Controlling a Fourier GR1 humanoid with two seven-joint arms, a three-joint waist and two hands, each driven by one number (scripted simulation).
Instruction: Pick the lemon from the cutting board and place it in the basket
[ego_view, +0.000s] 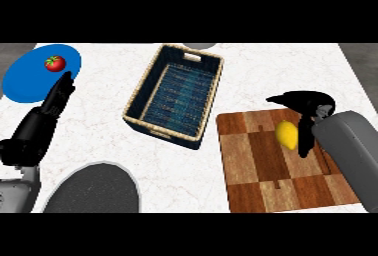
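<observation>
The yellow lemon (286, 135) lies on the wooden cutting board (266, 175) near its upper right part. My right hand (310, 111) hangs over it from the right, fingers stretched out to the left beyond the lemon, only the thumb pointing down along its right side. A dark blue woven basket (142, 102) with a tan rim sits left of the board, with nothing in it. At the far left my left hand (56, 97) stays still, its fingers straight and pointing up.
A blue plate (29, 75) with a red tomato (55, 63) lies at the top left. A dark grey round plate (94, 192) sits at the lower left. The counter's right edge runs past the board.
</observation>
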